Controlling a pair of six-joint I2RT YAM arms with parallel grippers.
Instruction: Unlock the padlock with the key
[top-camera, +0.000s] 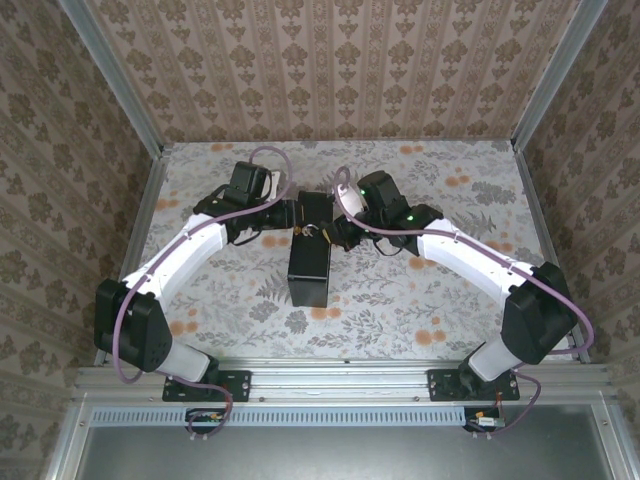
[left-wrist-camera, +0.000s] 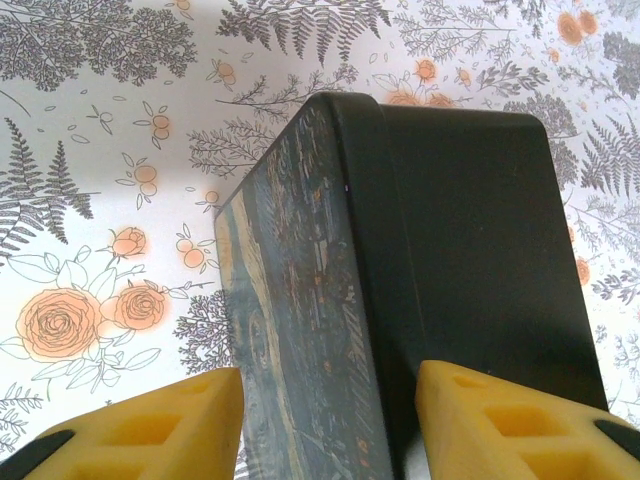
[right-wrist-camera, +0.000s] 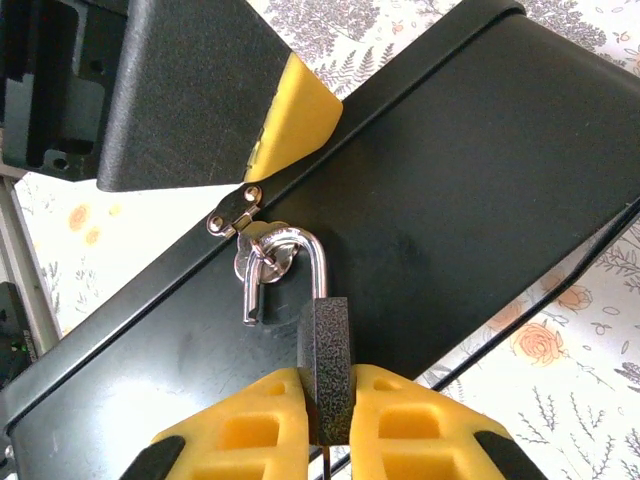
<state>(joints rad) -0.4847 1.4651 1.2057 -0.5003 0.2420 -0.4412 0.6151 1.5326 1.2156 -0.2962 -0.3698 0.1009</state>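
Observation:
The padlock (right-wrist-camera: 328, 345) is a small dark grey textured block. Its silver shackle (right-wrist-camera: 300, 245) stands sprung open, still hooked through the hasp (right-wrist-camera: 236, 210) on the black box (right-wrist-camera: 470, 190). My right gripper (right-wrist-camera: 328, 412) is shut on the padlock's body, its yellow fingers (right-wrist-camera: 250, 430) pressed to both sides. The key is hidden. My left gripper (left-wrist-camera: 330, 440) is part open at the far end of the box (left-wrist-camera: 440, 230), which has a swirling painted face (left-wrist-camera: 290, 300). From above, both grippers meet at the box (top-camera: 312, 270), the left gripper (top-camera: 290, 213) on one side and the right gripper (top-camera: 328, 232) on the other.
The box lies lengthwise in the middle of the flower-patterned table (top-camera: 450, 300). Papered walls and aluminium posts (top-camera: 545, 80) close in the back and sides. The left gripper's black finger and yellow pad (right-wrist-camera: 295, 110) press on the box edge just above the hasp.

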